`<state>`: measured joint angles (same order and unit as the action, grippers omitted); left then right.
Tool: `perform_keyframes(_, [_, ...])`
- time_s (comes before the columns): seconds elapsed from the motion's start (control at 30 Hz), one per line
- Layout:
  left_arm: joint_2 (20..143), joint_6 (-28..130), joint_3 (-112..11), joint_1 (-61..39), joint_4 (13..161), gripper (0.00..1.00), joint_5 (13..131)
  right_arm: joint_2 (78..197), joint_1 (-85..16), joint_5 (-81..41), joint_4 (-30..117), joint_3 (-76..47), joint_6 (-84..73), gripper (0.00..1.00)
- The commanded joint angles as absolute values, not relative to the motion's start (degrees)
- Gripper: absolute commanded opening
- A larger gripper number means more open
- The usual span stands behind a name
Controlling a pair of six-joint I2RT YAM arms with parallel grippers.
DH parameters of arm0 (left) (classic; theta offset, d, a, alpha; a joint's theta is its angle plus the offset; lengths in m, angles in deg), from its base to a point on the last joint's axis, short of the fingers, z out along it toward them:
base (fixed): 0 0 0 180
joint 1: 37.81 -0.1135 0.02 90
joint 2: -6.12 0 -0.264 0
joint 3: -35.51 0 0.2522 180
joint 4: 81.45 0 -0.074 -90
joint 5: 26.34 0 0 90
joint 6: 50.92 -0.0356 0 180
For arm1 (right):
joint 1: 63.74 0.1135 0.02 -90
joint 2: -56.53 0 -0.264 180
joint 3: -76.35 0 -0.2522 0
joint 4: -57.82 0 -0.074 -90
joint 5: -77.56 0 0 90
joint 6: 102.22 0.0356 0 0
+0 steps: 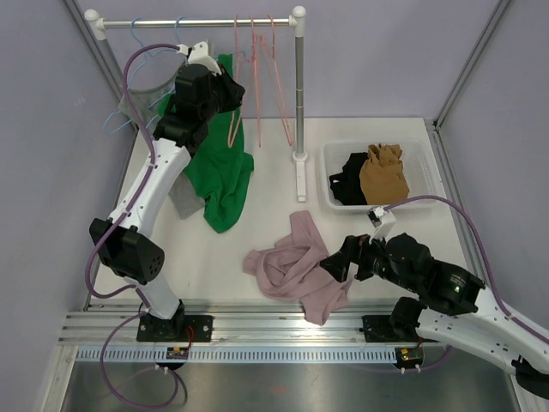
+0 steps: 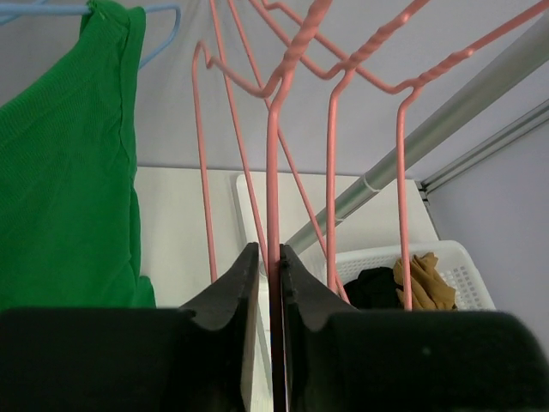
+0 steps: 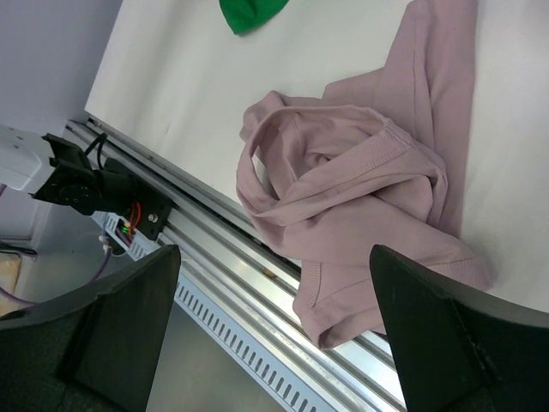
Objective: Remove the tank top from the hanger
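Black fingers of my left gripper (image 2: 268, 249) are clamped on the pink wire hanger (image 2: 273, 172). I see the crumpled mauve cotton tank top (image 3: 360, 189) off it, lying on the white worktop (image 3: 189, 77) just ahead of my right gripper (image 3: 273, 251), whose fingers are spread wide. Left of the left fingers hangs a green knit garment (image 2: 69, 189).

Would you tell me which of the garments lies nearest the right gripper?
The pink garment crumpled before the open right gripper; the green tank top hangs at the rail, and the black one and the tan one sit in the basket.
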<state>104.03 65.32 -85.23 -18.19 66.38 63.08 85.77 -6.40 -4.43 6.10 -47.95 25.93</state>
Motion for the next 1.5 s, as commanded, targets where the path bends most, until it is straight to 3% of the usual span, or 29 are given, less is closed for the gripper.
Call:
perform_keyframes(0.0, [99.6, 66.4, -84.8, -18.4, 70.5, 0.22, 64.9, 89.3, -6.0, -2.2, 7.8, -45.2, 23.2, 1.0])
perform_keyframes(0.1, [98.7, 66.0, -86.6, -18.4, 68.7, 0.4, 65.8, 92.8, -6.0, -2.2, 8.9, -44.4, 21.0, 0.99])
perform_keyframes(0.13, [98.1, 65.9, -87.0, -18.4, 67.6, 0.62, 65.8, 93.9, -6.0, -1.8, 9.2, -44.1, 19.7, 1.0])
perform_keyframes(0.23, [94.6, 65.3, -86.3, -18.4, 66.3, 0.74, 65.0, 100.2, -6.1, 0.1, 9.0, -42.2, 16.1, 1.0])
perform_keyframes(0.27, [93.2, 64.8, -85.7, -18.4, 65.6, 0.99, 63.9, 102.3, -6.1, 0.8, 7.7, -40.5, 15.5, 0.99])
perform_keyframes(0.63, [68.0, 61.8, -69.6, -18.4, 58.4, 0.99, 58.5, 124.9, -6.1, 3.7, 5.6, -35.9, 14.1, 0.99])
perform_keyframes(0.9, [43.6, 61.1, -53.1, -18.4, 50.2, 0.99, 55.0, 136.2, -6.0, -3.9, 9.9, -38.8, 15.7, 1.0])
perform_keyframes(1.17, [33.0, 57.5, -43.3, -18.4, 43.2, 0.99, 55.5, 146.2, -5.7, -5.2, 14.7, -40.8, 17.7, 1.0])
perform_keyframes(1.27, [30.7, 55.4, -39.5, -18.4, 42.4, 0.99, 56.6, 150.0, -5.6, -3.6, 14.5, -40.1, 18.5, 0.83])
perform_keyframes(1.3, [30.3, 55.1, -38.7, -18.4, 42.1, 0.99, 56.1, 151.4, -5.6, -4.6, 15.0, -40.1, 18.4, 0.65])
perform_keyframes(1.37, [29.0, 54.8, -36.1, -18.4, 41.3, 0.99, 54.1, 152.2, -5.5, -5.5, 16.0, -39.7, 17.8, 0.44])
perform_keyframes(1.4, [28.4, 54.8, -35.1, -18.4, 41.5, 0.99, 53.7, 152.2, -5.6, -5.7, 16.0, -39.5, 17.7, 0.27])
perform_keyframes(1.47, [27.1, 54.9, -32.7, -18.4, 41.9, 0.99, 53.3, 151.6, -5.4, -6.1, 15.4, -38.2, 17.1, 0.11])
